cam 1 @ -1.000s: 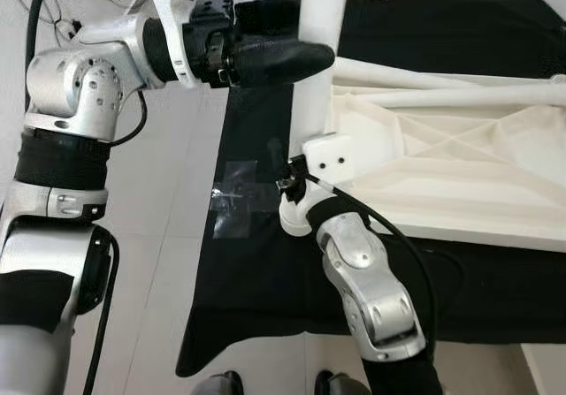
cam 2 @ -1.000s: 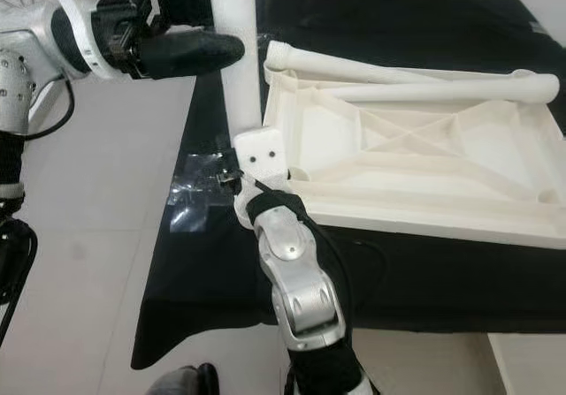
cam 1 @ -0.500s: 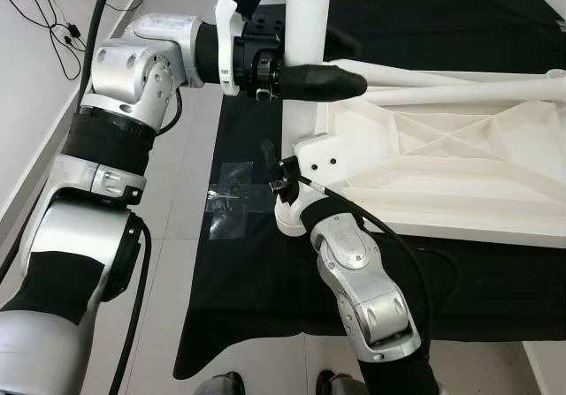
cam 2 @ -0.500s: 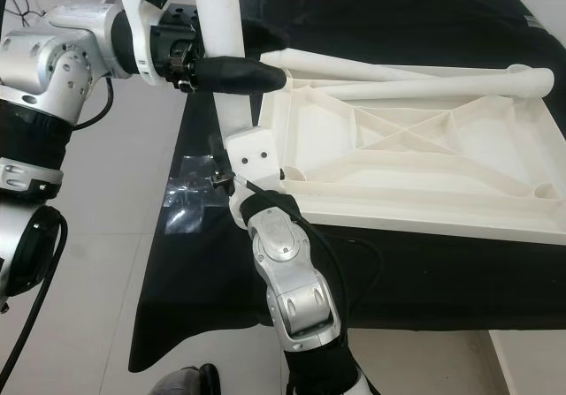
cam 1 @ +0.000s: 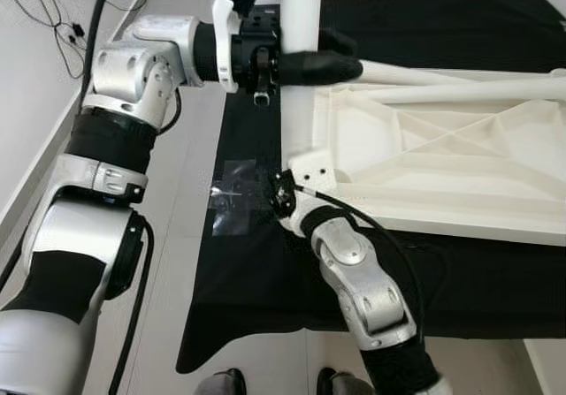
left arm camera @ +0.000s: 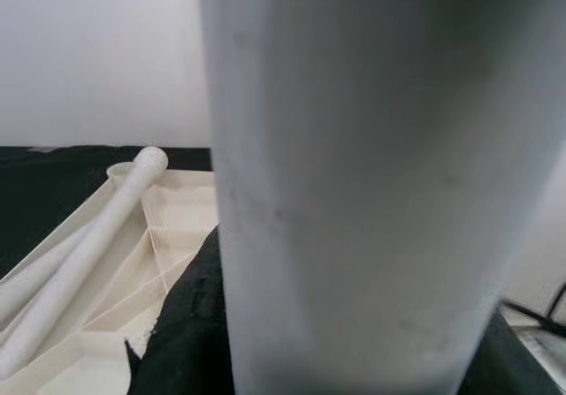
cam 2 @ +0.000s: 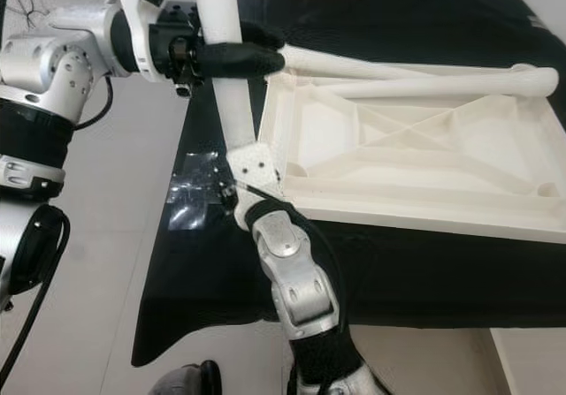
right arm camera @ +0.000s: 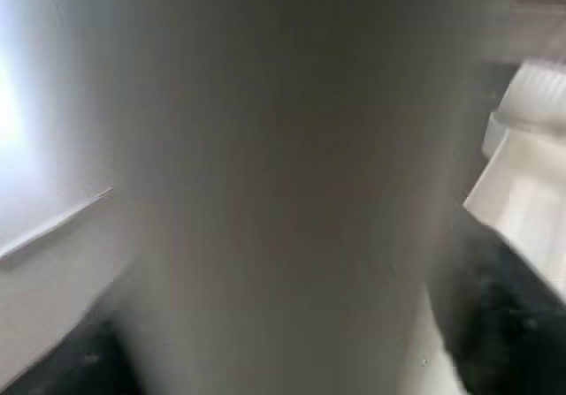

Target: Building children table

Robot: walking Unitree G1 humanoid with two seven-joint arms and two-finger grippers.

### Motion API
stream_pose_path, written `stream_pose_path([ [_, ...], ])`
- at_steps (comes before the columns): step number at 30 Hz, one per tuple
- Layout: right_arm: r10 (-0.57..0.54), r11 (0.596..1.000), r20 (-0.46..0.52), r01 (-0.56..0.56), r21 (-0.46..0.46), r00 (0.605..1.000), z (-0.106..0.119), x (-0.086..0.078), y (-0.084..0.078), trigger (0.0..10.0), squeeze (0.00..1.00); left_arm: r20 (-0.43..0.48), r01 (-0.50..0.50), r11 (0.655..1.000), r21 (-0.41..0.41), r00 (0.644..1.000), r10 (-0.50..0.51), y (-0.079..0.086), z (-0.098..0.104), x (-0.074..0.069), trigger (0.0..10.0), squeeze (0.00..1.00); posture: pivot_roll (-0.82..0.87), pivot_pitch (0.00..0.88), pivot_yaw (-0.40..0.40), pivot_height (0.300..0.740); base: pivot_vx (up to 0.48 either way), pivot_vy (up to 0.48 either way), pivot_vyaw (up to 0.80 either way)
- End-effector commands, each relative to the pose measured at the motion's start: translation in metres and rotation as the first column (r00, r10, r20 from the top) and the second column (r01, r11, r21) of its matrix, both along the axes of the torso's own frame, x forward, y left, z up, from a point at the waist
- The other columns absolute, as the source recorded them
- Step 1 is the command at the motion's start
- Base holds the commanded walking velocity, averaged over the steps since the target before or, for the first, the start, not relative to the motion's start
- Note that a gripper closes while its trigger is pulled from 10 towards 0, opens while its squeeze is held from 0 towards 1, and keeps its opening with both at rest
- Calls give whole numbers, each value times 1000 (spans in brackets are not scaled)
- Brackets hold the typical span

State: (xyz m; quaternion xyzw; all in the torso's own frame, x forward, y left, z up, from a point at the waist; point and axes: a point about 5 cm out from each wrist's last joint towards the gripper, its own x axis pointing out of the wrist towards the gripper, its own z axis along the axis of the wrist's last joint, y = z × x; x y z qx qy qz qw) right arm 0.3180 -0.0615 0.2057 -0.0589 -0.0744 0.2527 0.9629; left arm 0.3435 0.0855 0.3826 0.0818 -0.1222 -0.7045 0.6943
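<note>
A white children's table top (cam 1: 442, 161) lies upside down on a black cloth (cam 1: 265, 262) covering the work surface, its ribbed underside facing up, toward three o'clock of the head views. At its near left corner, about the centre of the left eye view, a white table leg (cam 1: 301, 77) stands roughly upright, its lower end at the corner socket (cam 1: 311, 170). The left gripper (cam 1: 309, 59) reaches in from nine o'clock and clamps the leg high up, its black fingers (cam 2: 239, 56) closed around the tube on both sides; in the left wrist view the leg (left arm camera: 371, 183) looms close between them. The right gripper (cam 1: 285, 196) comes up from six o'clock and sits at the foot of the leg, just beside the socket; whether its fingers grip the leg or stand apart I cannot tell. Two more loose legs (cam 2: 424, 81) lie along the far edge of the table top, toward one o'clock. A patch of clear tape (cam 1: 234, 202) is stuck on the cloth at nine o'clock of the socket
</note>
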Motion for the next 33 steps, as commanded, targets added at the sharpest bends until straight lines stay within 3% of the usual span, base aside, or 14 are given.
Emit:
stream_pose_path([
  [1,60,998,4,-61,29,998,1,-2,7,10000,1000,5,6,999,32,1000,-6,-1,-1,-1,0,0,51,172,40,740,0,0,0],
  [3,180,984,45,-180,2,983,13,6,-4,10000,1000,5,6,1000,27,1000,-6,-1,-1,0,0,0,59,169,45,740,0,0,0],
  [5,350,935,78,-342,-92,934,27,14,-20,10000,910,5,7,1000,22,1000,-8,-1,-1,0,0,0,57,167,47,740,0,0,0],
  [7,425,899,74,-411,-151,902,31,17,-27,10000,910,5,10,1000,21,1000,-11,0,-1,0,0,0,55,166,47,740,0,0,0],
  [8,477,868,52,-460,-187,878,32,22,-32,10000,0,4,13,1000,21,1000,-14,-1,-2,-1,0,0,57,166,44,740,0,0,0],
  [11,533,827,21,-515,-226,846,36,29,-40,10000,0,4,17,1000,21,1000,-17,-2,-1,-1,0,0,57,166,44,740,0,0,0],
  [12,597,787,3,-585,-194,802,38,31,-39,10000,0,4,21,1000,21,1000,-21,-2,-1,-1,0,0,62,168,44,740,0,0,0],
  [17,622,772,-3,-614,-164,783,41,37,-40,10000,0,4,27,999,25,1000,-27,-3,-2,-2,0,0,64,169,45,740,0,0,0],
  [18,633,765,-6,-626,-154,774,42,39,-40,4392,0,4,29,999,28,1000,-30,-4,-2,-2,0,0,66,169,45,740,0,0,0],
  [21,656,748,-5,-651,-131,755,43,43,-40,4392,0,4,36,999,34,999,-36,-5,-3,-2,0,0,66,169,45,740,0,0,0],
  [22,669,738,-6,-666,-108,743,43,46,-41,0,0,5,39,999,36,999,-39,-6,-3,-2,0,0,66,165,48,740,0,0,0],
  [30,675,737,-1,-674,-51,738,36,51,-43,0,0,20,55,998,44,998,-56,-14,-4,-1,0,0,64,162,48,740,0,0,0],
  [31,669,743,2,-668,-46,743,35,51,-43,0,0,18,50,998,35,999,-50,-15,-4,0,4353,1000,60,160,50,740,0,0,0],
  [33,669,743,2,-668,-46,743,35,51,-43,0,0,18,50,998,35,999,-50,-15,-4,0,4353,1000,60,160,50,740,0,0,0],
])
